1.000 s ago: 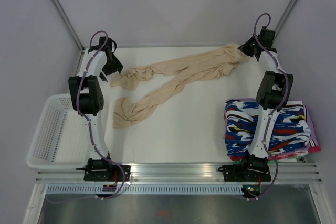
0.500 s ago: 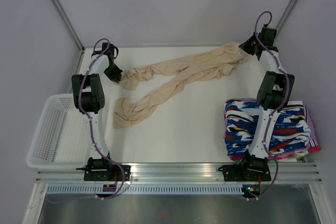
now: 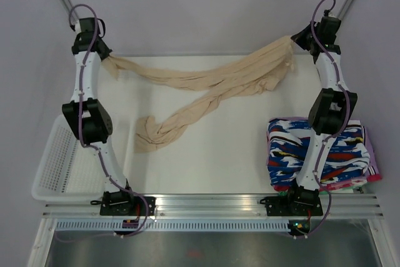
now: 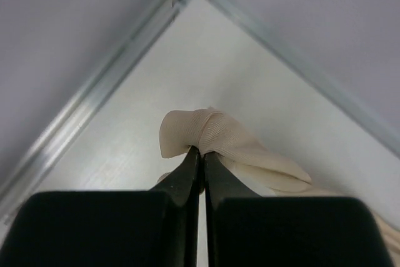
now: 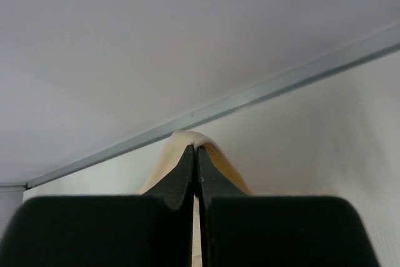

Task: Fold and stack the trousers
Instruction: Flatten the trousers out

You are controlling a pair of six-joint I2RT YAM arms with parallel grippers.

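Note:
The beige trousers (image 3: 212, 82) stretch across the back of the table, lifted at both ends. My left gripper (image 3: 105, 58) is raised at the far left corner, shut on the end of one leg (image 4: 209, 132). At the far right my right gripper (image 3: 292, 39) is also raised and shut on the waist end (image 5: 187, 137). The upper leg sags slightly between the two grippers. The other leg trails down to a crumpled end (image 3: 150, 137) on the table.
A pile of blue, white, red and black patterned garments (image 3: 340, 151) lies at the right edge. A white mesh basket (image 3: 53, 167) sits on the table's left side. Metal frame rails (image 4: 106, 79) run along the table's back edges.
My left gripper shut on the leg end and lifted it up and back to the far left corner, pulling the leg straighter. The right gripper rose a little with the waist.

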